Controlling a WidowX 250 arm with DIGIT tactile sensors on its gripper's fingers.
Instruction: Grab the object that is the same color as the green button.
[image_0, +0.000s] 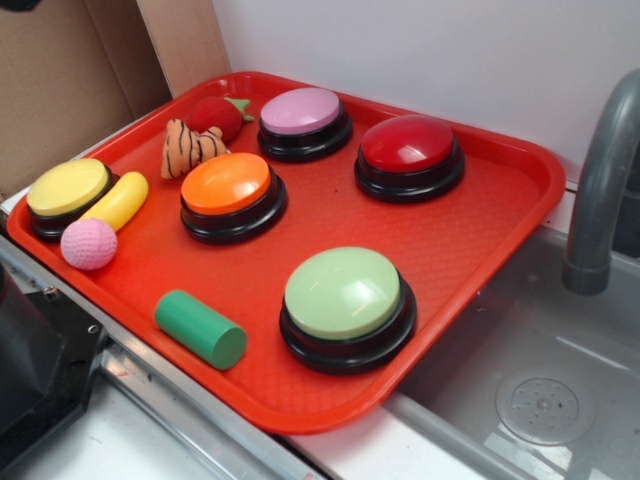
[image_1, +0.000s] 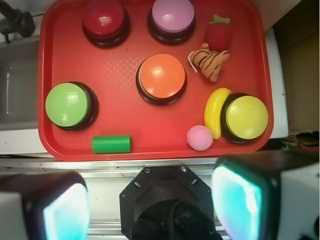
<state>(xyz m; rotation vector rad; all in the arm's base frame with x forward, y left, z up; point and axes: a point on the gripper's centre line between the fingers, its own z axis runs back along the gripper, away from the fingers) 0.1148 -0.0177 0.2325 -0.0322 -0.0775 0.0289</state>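
Observation:
A small dark green cylinder (image_0: 200, 328) lies on its side at the front edge of the red tray (image_0: 470, 240), just left of the pale-green dome button (image_0: 345, 297) on its black base. In the wrist view the cylinder (image_1: 111, 144) lies below and right of the green button (image_1: 66, 105). My gripper (image_1: 150, 205) is high above the scene, over the metal ledge in front of the tray. Its jaws are wide apart with nothing between them. The gripper is not in the exterior view.
On the tray are orange (image_0: 228, 186), yellow (image_0: 66, 190), pink (image_0: 302, 113) and dark red (image_0: 408, 146) dome buttons, a yellow banana toy (image_0: 120, 200), a pink ball (image_0: 88, 244), a striped plush (image_0: 190, 148) and a red strawberry toy (image_0: 216, 116). A sink with a grey faucet (image_0: 600, 180) lies right.

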